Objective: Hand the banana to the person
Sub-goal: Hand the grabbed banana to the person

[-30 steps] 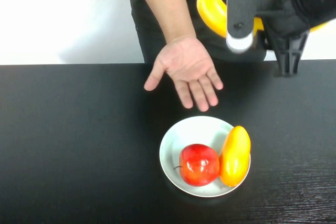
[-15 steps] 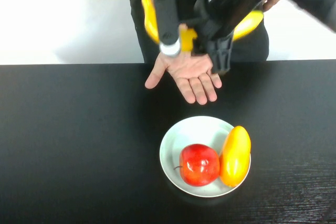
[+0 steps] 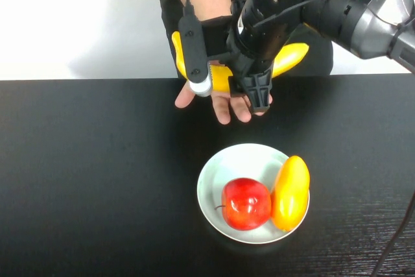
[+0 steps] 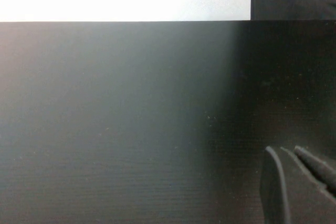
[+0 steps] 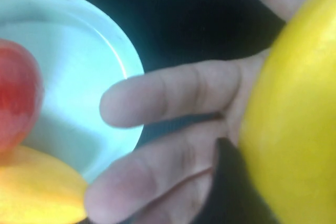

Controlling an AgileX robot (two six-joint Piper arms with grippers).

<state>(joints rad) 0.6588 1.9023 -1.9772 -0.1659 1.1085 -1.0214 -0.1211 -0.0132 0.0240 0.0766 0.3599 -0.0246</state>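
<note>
banana (image 3: 290,58) in right gripper (image 3: 249,92), no writing

One banana (image 3: 288,58), one apple (image 3: 246,203), one mango (image 3: 290,192), one plate (image 3: 220,176).

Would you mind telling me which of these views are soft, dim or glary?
High view: sharp, evenly lit; right gripper holds the banana above the person's hand. Right wrist view: banana blurred by closeness. Left wrist view: dim table, left gripper dark.
</note>
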